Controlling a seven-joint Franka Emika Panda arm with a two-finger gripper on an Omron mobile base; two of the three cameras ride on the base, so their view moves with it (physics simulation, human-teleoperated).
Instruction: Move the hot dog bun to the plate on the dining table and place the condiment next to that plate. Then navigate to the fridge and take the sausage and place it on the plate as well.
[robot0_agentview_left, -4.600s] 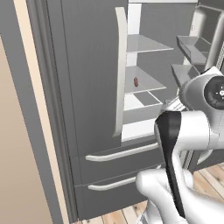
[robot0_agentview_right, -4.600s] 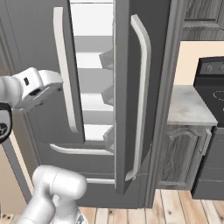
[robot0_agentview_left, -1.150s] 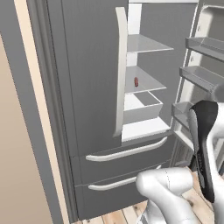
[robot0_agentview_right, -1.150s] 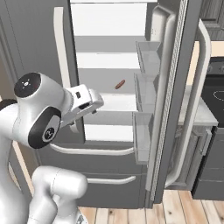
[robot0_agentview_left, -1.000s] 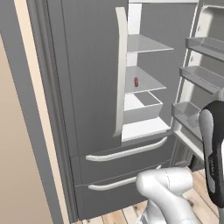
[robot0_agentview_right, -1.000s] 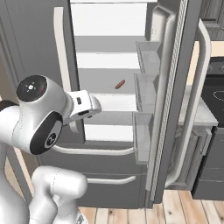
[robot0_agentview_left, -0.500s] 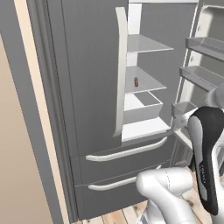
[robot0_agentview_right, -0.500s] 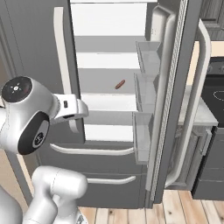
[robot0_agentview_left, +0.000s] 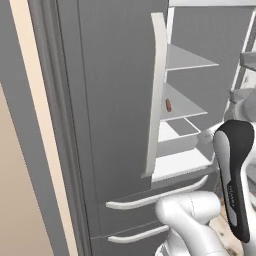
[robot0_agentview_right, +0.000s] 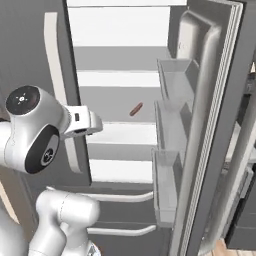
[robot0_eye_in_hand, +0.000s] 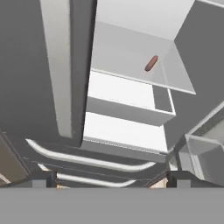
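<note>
Seen from the left base view, the fridge (robot0_agentview_left: 115, 100) is a tall slab of smooth, matte dark grey, its closed left door carrying a long pale grey bar handle (robot0_agentview_left: 154, 95) with squared edges; beyond that handle the interior opens in flat white shelves, and the sausage (robot0_agentview_left: 168, 105), a short reddish-brown cylinder with rounded ends, lies on the middle shelf (robot0_agentview_left: 182, 106) well apart from the arm. Two curved pale bars cross the lower drawers (robot0_agentview_left: 150, 210), and the arm's glossy white shell with a dark band rises at lower right. Over in the right base view, the right-hand door (robot0_agentview_right: 210, 125) stands swung open, its inner face ribbed along the edge and fitted with three boxy, translucent grey bins stacked one above another; the sausage (robot0_agentview_right: 135, 109) rests slantwise on a plain white shelf just left of the middle bin, and the rounded white and black wrist with the hand sits at the left, short of the shelves. Through the hand view, the gripper (robot0_eye_in_hand: 111, 177) shows its two small dark fingertips (robot0_eye_in_hand: 43, 178) spread wide apart with nothing between them, and the sausage (robot0_eye_in_hand: 151, 63) lies far ahead on the smooth white shelf above a shallow white drawer (robot0_eye_in_hand: 131, 103).
</note>
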